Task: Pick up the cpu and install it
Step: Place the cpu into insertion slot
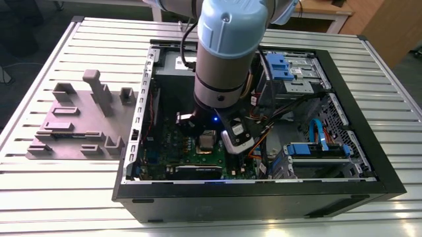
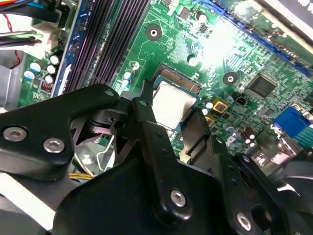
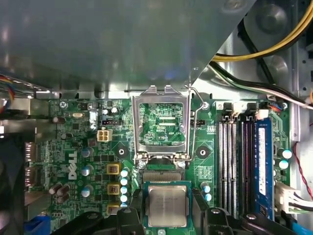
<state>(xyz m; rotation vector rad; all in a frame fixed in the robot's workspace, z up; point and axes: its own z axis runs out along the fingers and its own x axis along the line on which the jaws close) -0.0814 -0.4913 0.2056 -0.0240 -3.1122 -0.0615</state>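
The gripper (image 3: 167,198) is clamping the cpu (image 3: 167,207) by opposite edges, holding it level over the socket (image 3: 164,176), whose frame (image 3: 136,127) is standing open to receive it.

The arm (image 1: 224,54) stands upright, its gripper (image 3: 167,211) pointing straight down.

One cpu (image 3: 167,205), one motherboard (image 3: 73,134), one case (image 1: 264,197).
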